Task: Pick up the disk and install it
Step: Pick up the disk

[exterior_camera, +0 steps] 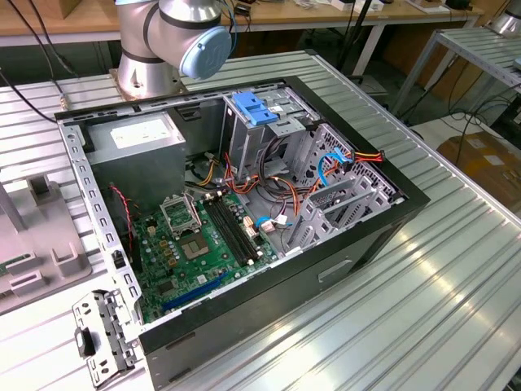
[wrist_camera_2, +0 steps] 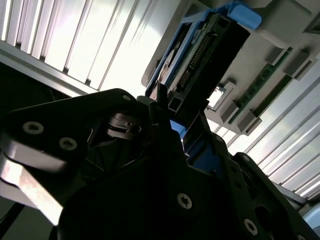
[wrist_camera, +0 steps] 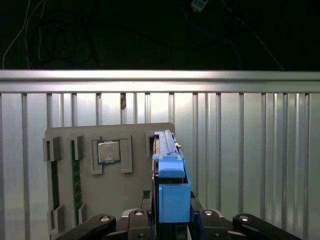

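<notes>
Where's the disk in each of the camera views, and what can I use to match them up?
First wrist view: the disk stands on edge in the grey tray.
Second wrist view: the disk is seen end-on, connector facing the camera.
Exterior view: the grey tray sits at the exterior view's left edge.
Shared landmark: the grey tray.

The disk point(wrist_camera: 170, 175) stands upright on one long edge in a slot of the grey holder tray point(wrist_camera: 135, 195), at that tray's outer side and rising well above its flat face. Light-blue plastic rails run along its narrow edges, with a blocky blue end piece. In the second wrist view the disk point(wrist_camera_2: 205, 60) shows its dark connector end, blue-framed, against the grey holder tray point(wrist_camera_2: 280, 30)
</notes>
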Available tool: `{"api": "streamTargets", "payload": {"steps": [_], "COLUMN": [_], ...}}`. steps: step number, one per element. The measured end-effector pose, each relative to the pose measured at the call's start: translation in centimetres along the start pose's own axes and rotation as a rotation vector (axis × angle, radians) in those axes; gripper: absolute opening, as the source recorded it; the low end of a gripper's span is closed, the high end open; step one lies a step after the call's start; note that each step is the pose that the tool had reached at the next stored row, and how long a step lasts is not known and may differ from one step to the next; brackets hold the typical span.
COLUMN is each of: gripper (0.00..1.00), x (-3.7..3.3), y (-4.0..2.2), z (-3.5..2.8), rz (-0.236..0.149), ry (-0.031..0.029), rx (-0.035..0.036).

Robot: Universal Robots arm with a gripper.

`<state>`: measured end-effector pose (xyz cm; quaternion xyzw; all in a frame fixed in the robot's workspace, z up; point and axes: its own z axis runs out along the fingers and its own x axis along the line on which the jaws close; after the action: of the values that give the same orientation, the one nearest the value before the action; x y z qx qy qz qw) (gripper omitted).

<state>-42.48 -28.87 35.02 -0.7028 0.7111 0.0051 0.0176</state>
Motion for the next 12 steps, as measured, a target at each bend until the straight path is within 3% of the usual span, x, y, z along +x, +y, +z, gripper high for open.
{"api": "streamTargets", "payload": {"steps": [12], "gripper": [0.37], "x": [-0.04], "y": [-0.02], "z": [-1.19], "rz": [0.000], "ry": [0.0000], "rx": [0.0000]}}
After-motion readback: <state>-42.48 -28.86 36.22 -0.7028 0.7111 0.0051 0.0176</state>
